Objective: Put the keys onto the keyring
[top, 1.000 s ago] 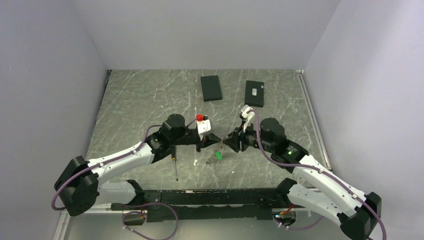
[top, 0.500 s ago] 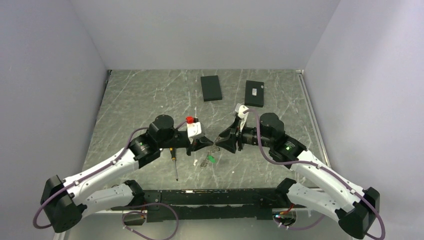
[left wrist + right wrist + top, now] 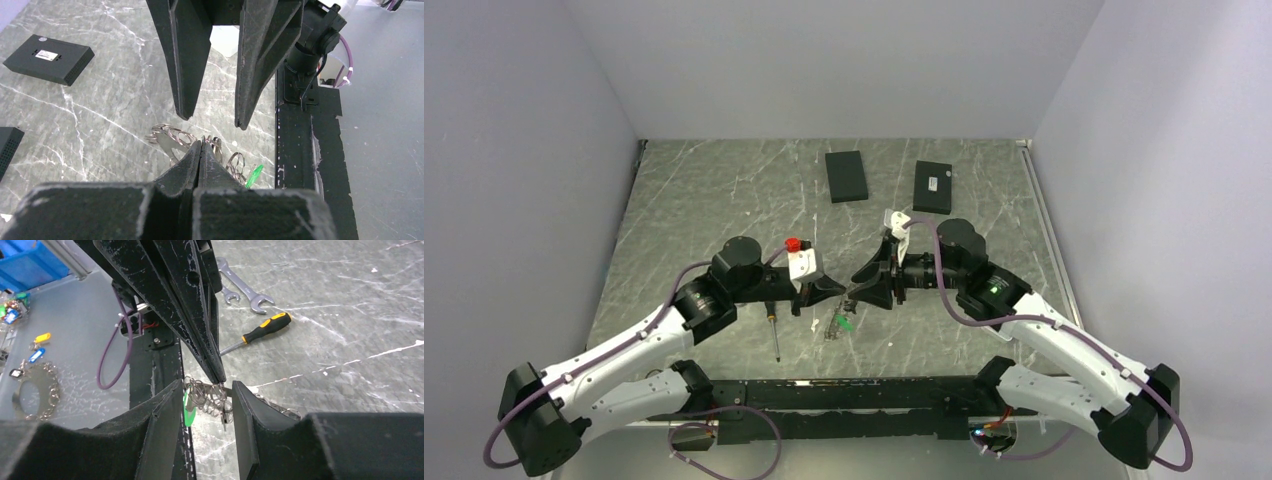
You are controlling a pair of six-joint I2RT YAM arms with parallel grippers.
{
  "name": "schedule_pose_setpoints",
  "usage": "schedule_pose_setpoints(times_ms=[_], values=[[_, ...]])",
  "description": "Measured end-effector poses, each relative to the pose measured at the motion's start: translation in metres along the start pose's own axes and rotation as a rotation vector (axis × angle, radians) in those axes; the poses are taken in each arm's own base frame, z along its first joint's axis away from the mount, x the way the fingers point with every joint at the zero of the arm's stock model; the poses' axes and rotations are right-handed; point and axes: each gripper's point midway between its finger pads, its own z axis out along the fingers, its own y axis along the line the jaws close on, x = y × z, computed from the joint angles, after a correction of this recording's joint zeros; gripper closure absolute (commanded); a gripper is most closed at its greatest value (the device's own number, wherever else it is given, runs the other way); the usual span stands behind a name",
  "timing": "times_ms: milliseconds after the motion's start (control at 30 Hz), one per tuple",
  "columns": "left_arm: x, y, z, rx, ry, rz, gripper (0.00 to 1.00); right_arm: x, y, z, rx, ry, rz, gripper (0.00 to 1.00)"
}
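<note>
Left wrist view: the left gripper (image 3: 201, 146) has its jaws pressed together, pinching the keyring (image 3: 172, 137), whose wire loops hang over the tabletop (image 3: 100, 115) towards its near edge. The right gripper (image 3: 207, 389) has its jaws apart, either side of the loops and green tag (image 3: 187, 410). I cannot make out the keys among them.

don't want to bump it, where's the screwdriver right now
In the top view the screwdriver lies left of centre, near the front edge, just left of the keyring; the right wrist view shows two wrenches beside it.
</note>
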Motion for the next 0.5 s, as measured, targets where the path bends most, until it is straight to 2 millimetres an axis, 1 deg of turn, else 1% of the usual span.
schedule_pose_setpoints(times_ms=[200,500], values=[[-0.0034,-0.0003,-0.0010,-0.001,-0.011,0.006,1.00,0.0029,0.0027,0.0015,-0.019,0.011,0.007,0.54],[-0.0057,-0.0039,-0.0015,0.014,-0.023,-0.003,1.00,0.0100,0.0007,0.0064,-0.032,0.035,0.024,0.54]])
